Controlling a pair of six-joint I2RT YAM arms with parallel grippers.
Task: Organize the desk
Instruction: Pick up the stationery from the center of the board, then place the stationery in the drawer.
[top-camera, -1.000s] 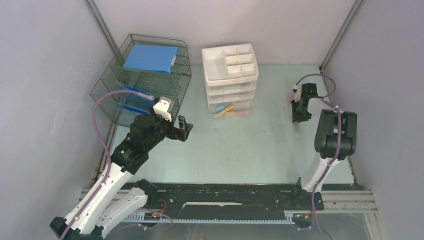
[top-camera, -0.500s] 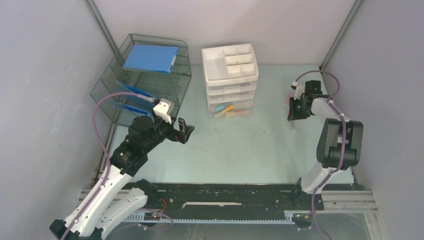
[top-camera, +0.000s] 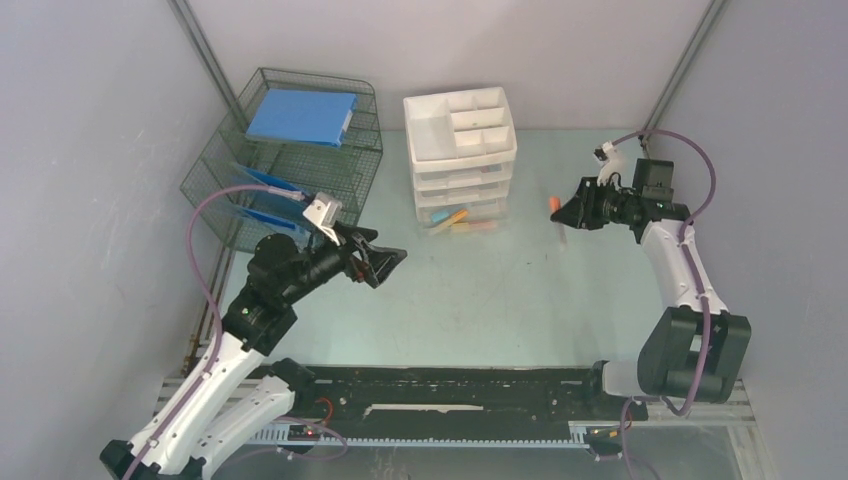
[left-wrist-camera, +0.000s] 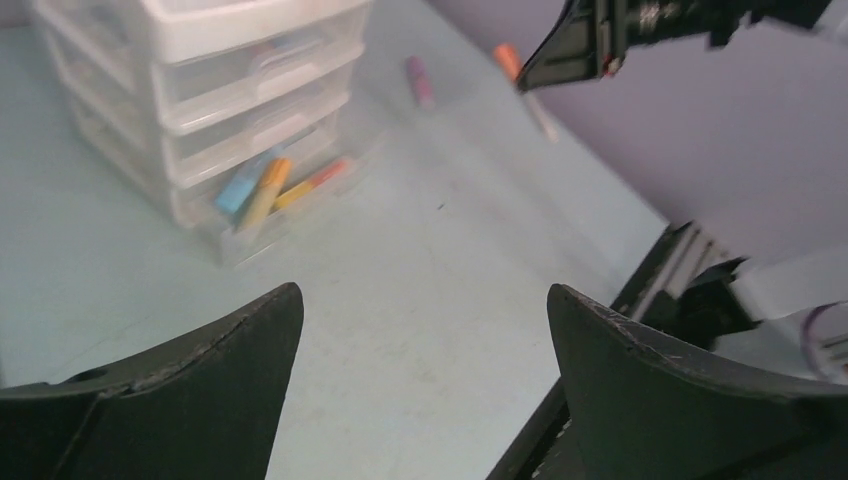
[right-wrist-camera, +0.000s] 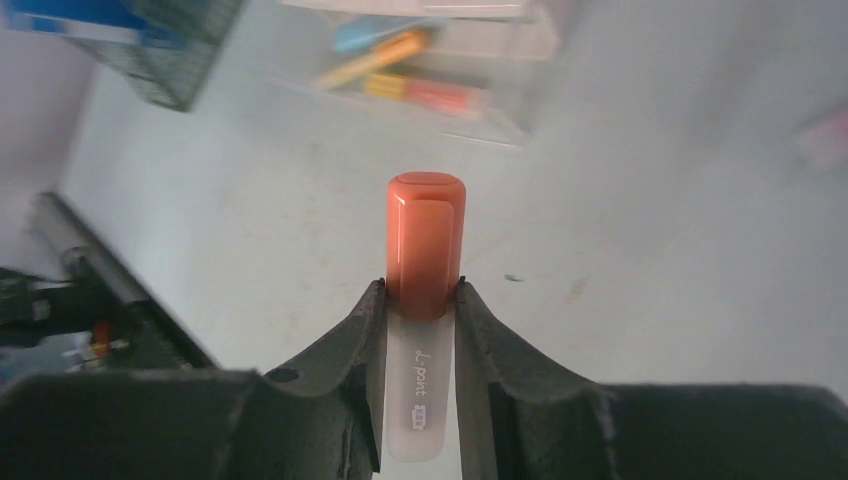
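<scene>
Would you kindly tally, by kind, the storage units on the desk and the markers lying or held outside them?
Dark wire mesh rack: 1
White plastic drawer unit: 1
Markers: 2, the orange-capped white marker in the right hand and the purple marker on the pale mint-green desk
Total: 4

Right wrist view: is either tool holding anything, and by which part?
The right tool pinches an orange-capped marker at the base of its cap, where the white barrel begins. The left tool is open and holds nothing.
</scene>
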